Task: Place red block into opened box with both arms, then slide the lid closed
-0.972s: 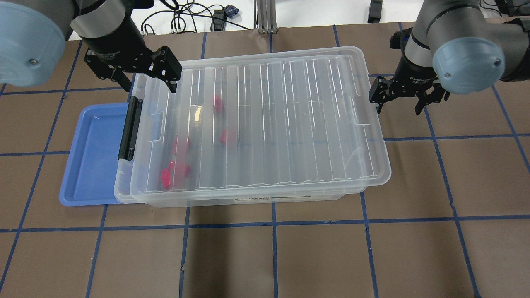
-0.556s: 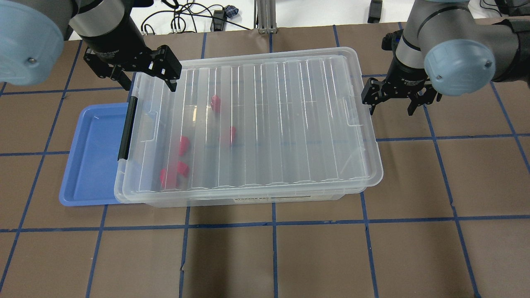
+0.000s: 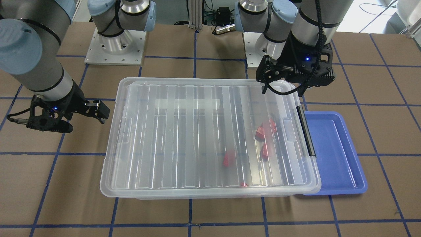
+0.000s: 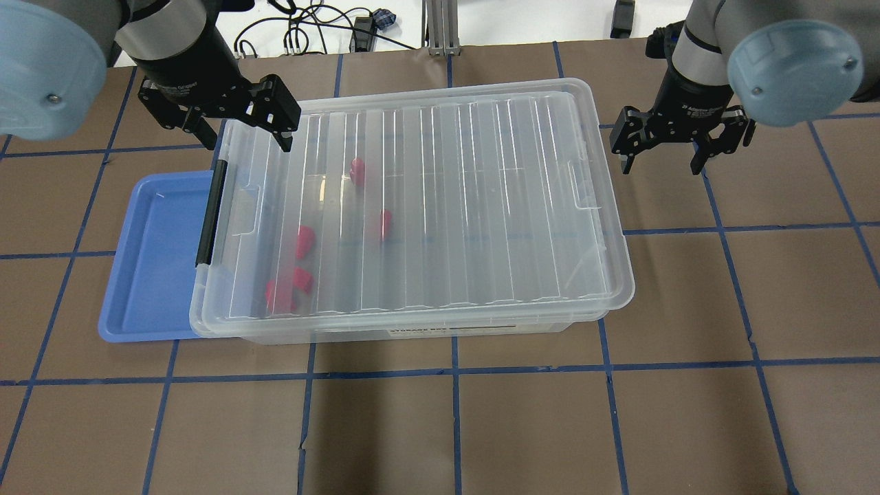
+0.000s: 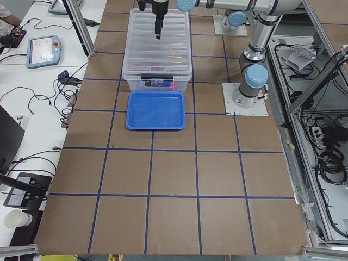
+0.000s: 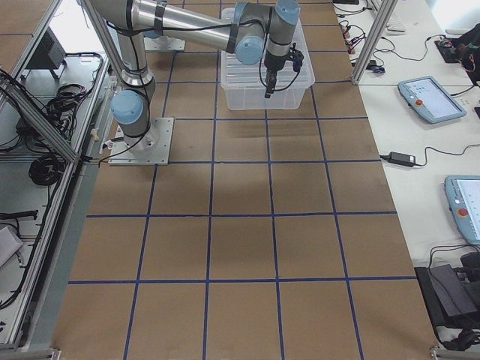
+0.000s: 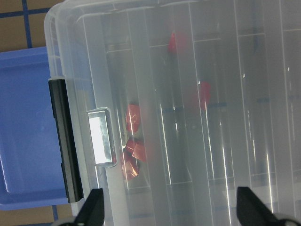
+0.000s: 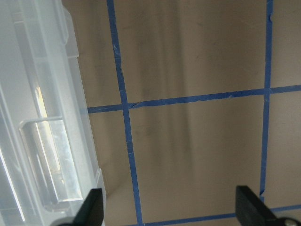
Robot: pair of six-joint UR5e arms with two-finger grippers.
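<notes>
Red blocks [image 4: 300, 242] sit in box [image 4: 344, 335] under lid [image 4: 440, 206]. Left gripper [image 4: 245, 137] over lid corner, right gripper [image 4: 661, 165] beside lid; fingers apart, empty. I risk snagging the rim, skewing lid

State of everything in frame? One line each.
lid: lying on the box, covering it
box: covered, blocks inside
red blocks: inside the box, under the lid
blue tray: visible part empty, beside the box
left gripper: open, empty, above the box's corner
right gripper: open, empty, off the lid
</notes>
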